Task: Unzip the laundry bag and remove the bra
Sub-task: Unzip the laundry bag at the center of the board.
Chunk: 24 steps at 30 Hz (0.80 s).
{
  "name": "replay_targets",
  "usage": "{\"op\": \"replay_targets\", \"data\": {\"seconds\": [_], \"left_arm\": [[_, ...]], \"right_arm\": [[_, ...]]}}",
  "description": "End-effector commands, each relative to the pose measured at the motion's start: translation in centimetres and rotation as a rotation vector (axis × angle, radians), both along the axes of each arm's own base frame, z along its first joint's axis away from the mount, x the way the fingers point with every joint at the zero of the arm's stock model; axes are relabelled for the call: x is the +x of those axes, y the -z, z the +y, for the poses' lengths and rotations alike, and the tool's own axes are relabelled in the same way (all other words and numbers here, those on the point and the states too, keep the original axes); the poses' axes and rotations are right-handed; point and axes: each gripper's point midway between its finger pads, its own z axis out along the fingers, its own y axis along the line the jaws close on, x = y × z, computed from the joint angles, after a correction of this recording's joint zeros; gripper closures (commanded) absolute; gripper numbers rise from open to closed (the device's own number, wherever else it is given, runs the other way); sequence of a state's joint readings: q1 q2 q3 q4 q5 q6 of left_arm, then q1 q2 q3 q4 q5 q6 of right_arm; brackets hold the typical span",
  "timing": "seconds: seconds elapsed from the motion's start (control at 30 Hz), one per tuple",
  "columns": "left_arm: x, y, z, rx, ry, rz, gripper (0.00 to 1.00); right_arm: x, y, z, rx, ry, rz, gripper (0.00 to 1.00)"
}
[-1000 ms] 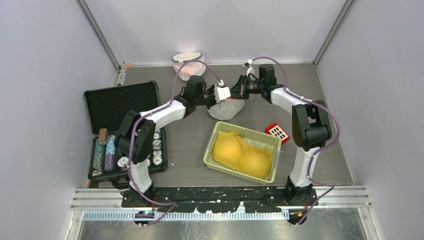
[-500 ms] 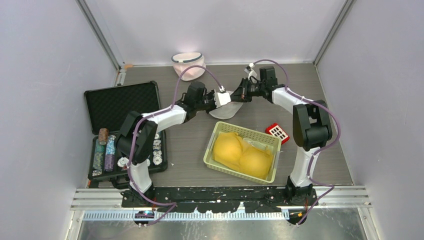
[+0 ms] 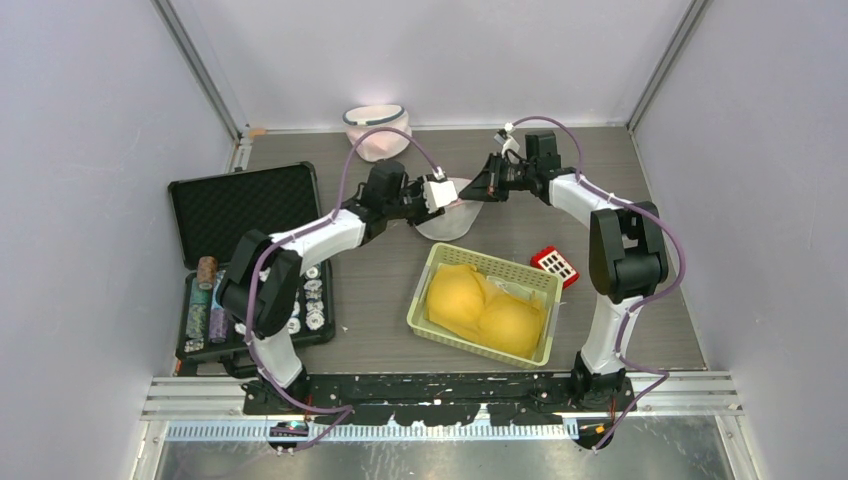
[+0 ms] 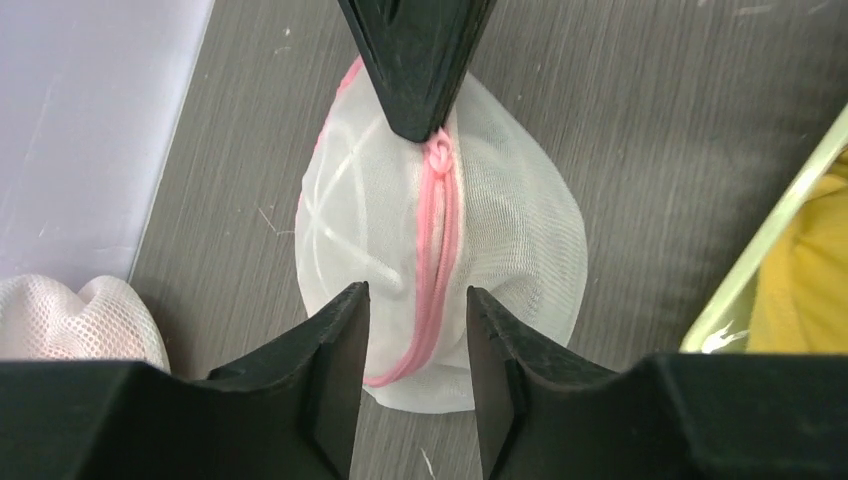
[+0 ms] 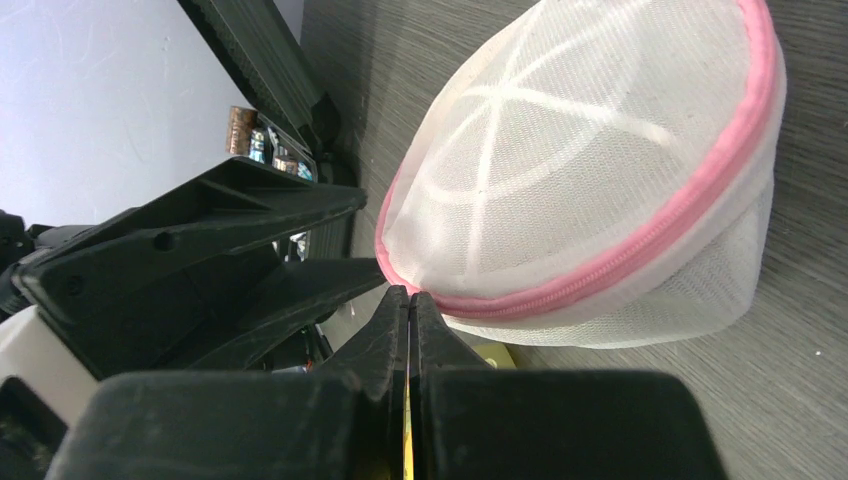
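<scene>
The white mesh laundry bag (image 3: 446,222) with a pink zipper (image 4: 437,250) hangs from my right gripper, between my two grippers. My left gripper (image 3: 445,192) is open; in the left wrist view its fingertips (image 4: 415,293) flank the bag's near end (image 4: 520,250). My right gripper (image 3: 474,190) is shut on the zipper's end at the bag's far side (image 4: 427,130). In the right wrist view its closed tips (image 5: 410,295) meet the pink rim of the bag (image 5: 580,170). No bra shows through the mesh.
A green basket (image 3: 432,275) holding yellow padded cups (image 3: 485,310) stands just in front of the bag. A small red item (image 3: 554,264) lies to its right. An open black case (image 3: 240,205) with poker chips is at the left. Another mesh bag (image 3: 377,130) sits at the back wall.
My left gripper has drawn back a little to the left. The right gripper and the bag's top have shifted slightly toward the back right.
</scene>
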State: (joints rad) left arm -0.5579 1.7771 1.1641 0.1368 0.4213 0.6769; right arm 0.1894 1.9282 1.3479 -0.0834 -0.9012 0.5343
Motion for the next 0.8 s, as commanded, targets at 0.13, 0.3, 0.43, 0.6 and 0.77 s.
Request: {"op": "replay_targets", "data": {"seconds": [0.13, 0.3, 0.43, 0.6, 0.77], "left_arm": [[-0.9, -5.8, -1.8, -0.092, 0.075, 0.017, 0.5], [-0.3, -5.7, -3.4, -0.102, 0.088, 0.096, 0.55], [0.1, -4.9, -4.2, -0.09, 0.085, 0.17, 0.62], [-0.4, -3.7, -4.0, -0.07, 0.095, 0.196, 0.65], [-0.9, -3.0, -3.5, -0.062, 0.089, 0.201, 0.63]], "right_arm": [[-0.3, -4.4, 1.1, 0.057, -0.019, -0.094, 0.99], [-0.8, -4.6, 1.4, 0.058, -0.026, -0.094, 0.99], [-0.9, -4.8, 1.4, 0.056, -0.025, -0.102, 0.99], [-1.0, -4.8, 1.3, 0.049, -0.021, -0.101, 0.99], [-0.9, -4.7, 1.2, 0.046, -0.016, -0.102, 0.99]]}}
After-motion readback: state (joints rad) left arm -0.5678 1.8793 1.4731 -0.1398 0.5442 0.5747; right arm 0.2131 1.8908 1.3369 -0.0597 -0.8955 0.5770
